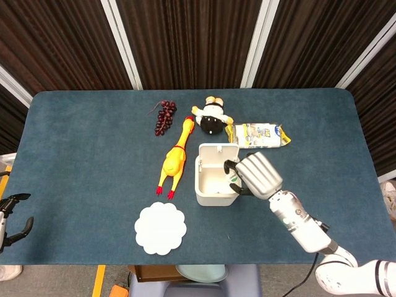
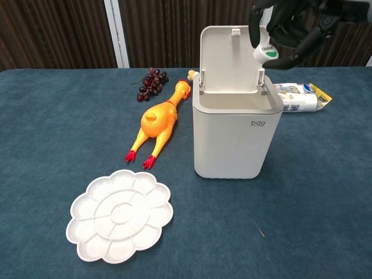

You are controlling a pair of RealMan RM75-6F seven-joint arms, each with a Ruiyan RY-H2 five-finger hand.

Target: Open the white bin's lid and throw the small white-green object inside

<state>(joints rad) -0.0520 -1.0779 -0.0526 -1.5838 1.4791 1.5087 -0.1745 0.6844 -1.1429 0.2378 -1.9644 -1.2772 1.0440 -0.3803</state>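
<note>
The white bin stands mid-table with its lid raised upright; from the head view I look down into the open bin. My right hand hovers over the bin's right rim and holds the small white-green object in its fingers, above the opening. In the chest view the right hand shows at the top right, dark fingers wrapped around the object. My left hand hangs off the table's left edge, fingers apart and holding nothing.
A yellow rubber chicken lies left of the bin, dark grapes beyond it. A plush toy and a snack packet lie behind the bin. A white flower-shaped palette sits at the front left.
</note>
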